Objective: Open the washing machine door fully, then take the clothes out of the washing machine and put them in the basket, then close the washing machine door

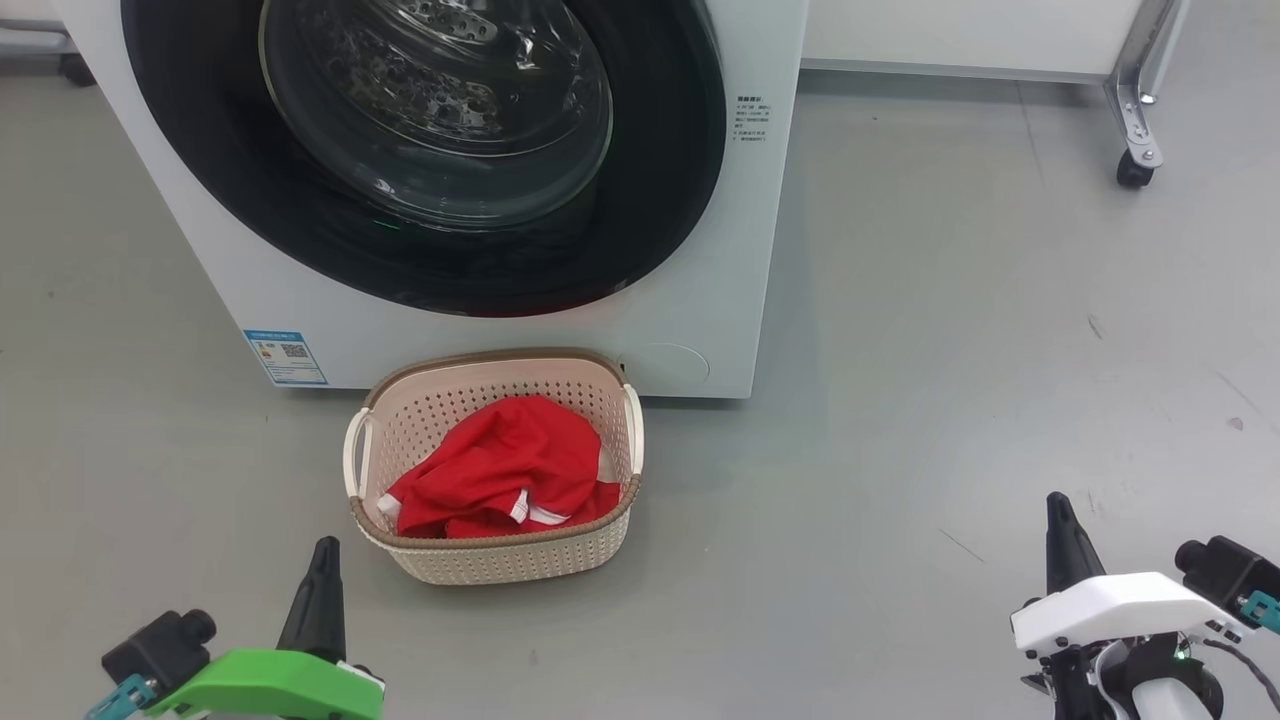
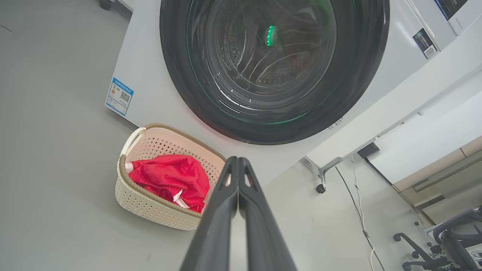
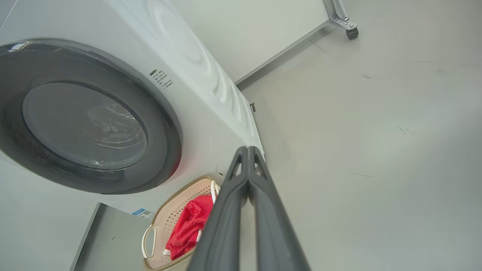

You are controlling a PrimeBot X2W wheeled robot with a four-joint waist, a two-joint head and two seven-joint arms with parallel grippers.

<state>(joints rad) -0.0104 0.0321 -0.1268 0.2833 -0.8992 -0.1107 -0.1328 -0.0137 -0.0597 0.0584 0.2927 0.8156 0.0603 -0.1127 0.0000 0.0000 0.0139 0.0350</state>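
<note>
Both left pincer (image 1: 325, 548) and right pincer (image 1: 1059, 502) pinched together; clothes (image 1: 500, 465) in basket (image 1: 500, 568).

The head camera looked steeply down at the washing machine (image 1: 740, 260) and the basket (image 1: 480, 357) from nearby. Both wrist cameras were angled downward from either side, sharing the basket and the door (image 1: 680, 150).

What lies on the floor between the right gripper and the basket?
The stretch is bare: in the head view, plain grey floor runs from the shut right gripper to the basket with the red clothes.
</note>
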